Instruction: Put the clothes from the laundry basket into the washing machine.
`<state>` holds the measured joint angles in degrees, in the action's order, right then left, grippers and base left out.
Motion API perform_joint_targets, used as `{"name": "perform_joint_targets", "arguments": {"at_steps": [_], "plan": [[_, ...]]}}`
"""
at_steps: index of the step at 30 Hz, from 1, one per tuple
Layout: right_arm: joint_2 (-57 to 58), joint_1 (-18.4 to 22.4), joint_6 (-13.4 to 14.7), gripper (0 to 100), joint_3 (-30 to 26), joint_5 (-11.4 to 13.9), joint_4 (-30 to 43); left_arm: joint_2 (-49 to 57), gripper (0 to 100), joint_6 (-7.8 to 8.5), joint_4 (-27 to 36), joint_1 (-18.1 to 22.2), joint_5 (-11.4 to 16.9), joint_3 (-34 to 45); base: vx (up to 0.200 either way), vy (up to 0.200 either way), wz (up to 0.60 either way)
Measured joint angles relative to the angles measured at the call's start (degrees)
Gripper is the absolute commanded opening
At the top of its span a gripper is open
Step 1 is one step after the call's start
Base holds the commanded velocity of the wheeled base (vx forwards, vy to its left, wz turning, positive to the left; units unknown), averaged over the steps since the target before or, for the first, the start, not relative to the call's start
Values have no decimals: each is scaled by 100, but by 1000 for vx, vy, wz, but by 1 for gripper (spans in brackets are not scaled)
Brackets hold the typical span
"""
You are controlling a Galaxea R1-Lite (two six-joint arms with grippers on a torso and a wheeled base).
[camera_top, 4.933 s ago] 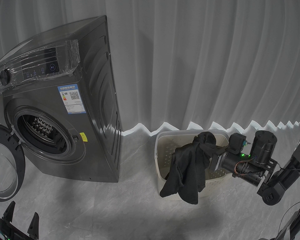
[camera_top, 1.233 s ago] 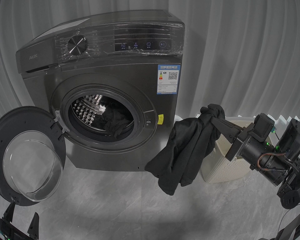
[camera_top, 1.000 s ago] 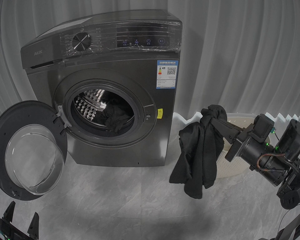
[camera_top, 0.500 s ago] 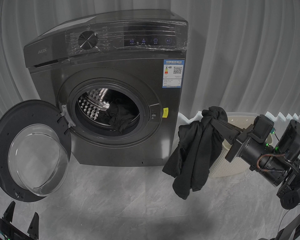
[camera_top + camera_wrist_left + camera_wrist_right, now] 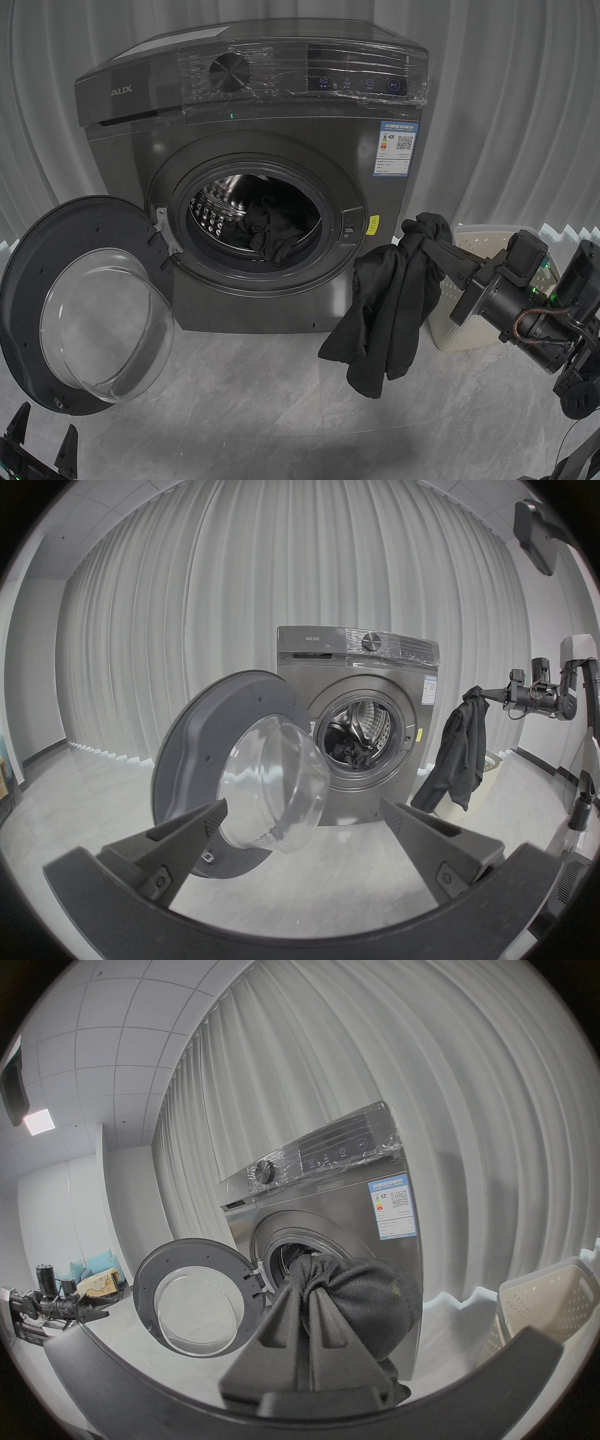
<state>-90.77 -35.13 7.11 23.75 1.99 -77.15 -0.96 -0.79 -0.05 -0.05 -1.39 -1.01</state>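
The grey washing machine (image 5: pixel 250 125) stands ahead with its round door (image 5: pixel 81 306) swung open to the left. Dark clothes (image 5: pixel 272 228) lie inside the drum. My right gripper (image 5: pixel 431 244) is shut on a black garment (image 5: pixel 387 306), which hangs in the air to the right of the drum opening, in front of the laundry basket (image 5: pixel 481 306). In the right wrist view the fingers (image 5: pixel 306 1329) pinch the bunched black garment (image 5: pixel 362 1297) with the washing machine (image 5: pixel 325 1210) behind. My left gripper (image 5: pixel 40 434) is open low at the left, well above the floor, its fingers (image 5: pixel 187 830) spread before the door (image 5: pixel 237 774).
White curtains (image 5: pixel 519 112) hang behind the machine and basket. The floor (image 5: pixel 262 400) is grey tile. The open door (image 5: pixel 81 306) juts out to the left of the machine.
The head view has shifted, so the machine now sits more to the right and nearer. The garment hanging from the right gripper swings a little; the grip is unchanged. The left gripper stays put.
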Motion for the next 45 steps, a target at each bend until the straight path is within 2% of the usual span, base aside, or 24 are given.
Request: {"name": "perform_joint_targets", "arguments": {"at_steps": [27, 39, 45], "plan": [[-11, -59, 11, 0, -44, 4, 0, 0, 100, -2, 5, 5, 2, 0, 0, 0, 0], [-11, -69, 9, 0, -40, 9, 2, 0, 100, -5, 5, 5, 6, 0, 0, 200, 0], [-11, -146, 11, 0, -44, 4, 27, 0, 100, 33, 5, 5, 2, 0, 0, 0, 0]]}}
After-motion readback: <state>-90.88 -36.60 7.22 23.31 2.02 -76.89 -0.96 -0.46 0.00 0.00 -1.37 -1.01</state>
